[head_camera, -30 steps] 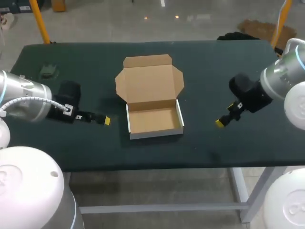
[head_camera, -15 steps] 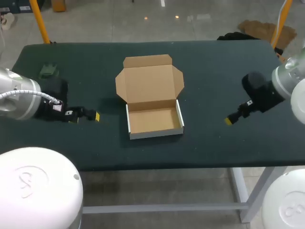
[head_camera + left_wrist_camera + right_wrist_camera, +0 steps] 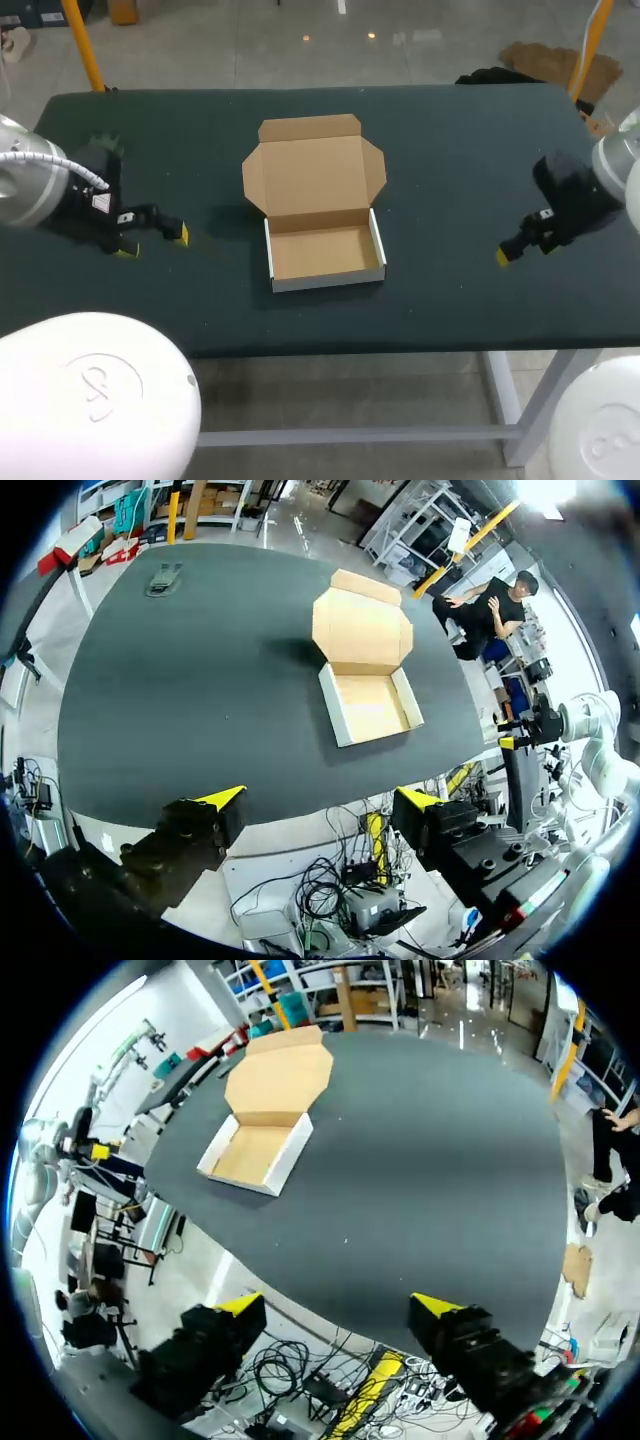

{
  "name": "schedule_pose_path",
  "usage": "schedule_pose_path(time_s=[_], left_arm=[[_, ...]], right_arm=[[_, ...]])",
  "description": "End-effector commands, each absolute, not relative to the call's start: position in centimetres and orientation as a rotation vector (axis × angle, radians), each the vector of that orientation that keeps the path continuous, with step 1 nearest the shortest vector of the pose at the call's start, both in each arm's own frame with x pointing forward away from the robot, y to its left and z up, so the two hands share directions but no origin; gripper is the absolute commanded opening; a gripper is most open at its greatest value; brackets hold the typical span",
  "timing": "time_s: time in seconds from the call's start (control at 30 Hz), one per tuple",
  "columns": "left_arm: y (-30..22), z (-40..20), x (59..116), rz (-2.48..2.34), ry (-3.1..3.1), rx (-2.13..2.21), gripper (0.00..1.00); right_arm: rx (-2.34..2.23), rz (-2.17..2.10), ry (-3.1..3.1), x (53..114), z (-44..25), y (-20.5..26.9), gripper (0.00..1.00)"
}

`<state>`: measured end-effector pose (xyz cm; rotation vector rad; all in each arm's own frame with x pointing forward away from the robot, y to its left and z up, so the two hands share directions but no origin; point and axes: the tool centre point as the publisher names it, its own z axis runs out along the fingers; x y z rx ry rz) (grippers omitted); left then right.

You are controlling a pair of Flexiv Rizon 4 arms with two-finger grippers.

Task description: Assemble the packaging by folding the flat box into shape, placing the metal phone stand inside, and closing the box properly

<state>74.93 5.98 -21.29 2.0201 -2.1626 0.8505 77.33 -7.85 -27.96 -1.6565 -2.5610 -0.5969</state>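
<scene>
The cardboard box (image 3: 324, 254) stands mid-table as an empty tray with white outer walls; its lid (image 3: 313, 170) lies open and flat on the far side. From the left wrist the same box (image 3: 368, 698) is far ahead of the fingers, as is the box (image 3: 255, 1150) from the right wrist. The dark metal phone stand (image 3: 163, 578) rests near the table's far left corner, largely hidden behind my left arm in the head view. My left gripper (image 3: 152, 242) is open and holds nothing, well left of the box. My right gripper (image 3: 505, 255) is open and holds nothing, well right of it.
The dark green table (image 3: 450, 160) is bare between each gripper and the box. Its front edge (image 3: 400, 345) runs just below the tray. From each wrist, the open gripper (image 3: 320, 800) and its counterpart (image 3: 335, 1305) hang above the table top.
Both arms have drawn outward from the box: the left gripper slid left, the right gripper slid right. The box and stand have not moved.
</scene>
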Motion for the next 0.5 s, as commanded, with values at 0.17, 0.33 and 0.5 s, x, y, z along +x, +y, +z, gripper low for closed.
schedule_pose_path(time_s=[0.17, 0.33, 0.5], left_arm=[[6.0, -20.4, 74.6, 0.694, -2.151, 2.104, 1.00], [5.7, -20.6, 74.4, 0.642, -2.173, 2.144, 1.00], [5.8, -20.9, 74.3, 0.598, -2.158, 2.182, 1.00]], right_arm=[[-1.723, -0.552, -2.489, 76.3, -26.7, -8.9, 1.00], [-1.836, -0.456, -2.450, 76.3, -26.9, -9.1, 1.00], [-1.898, -0.437, -2.428, 76.4, -26.6, -9.6, 1.00]])
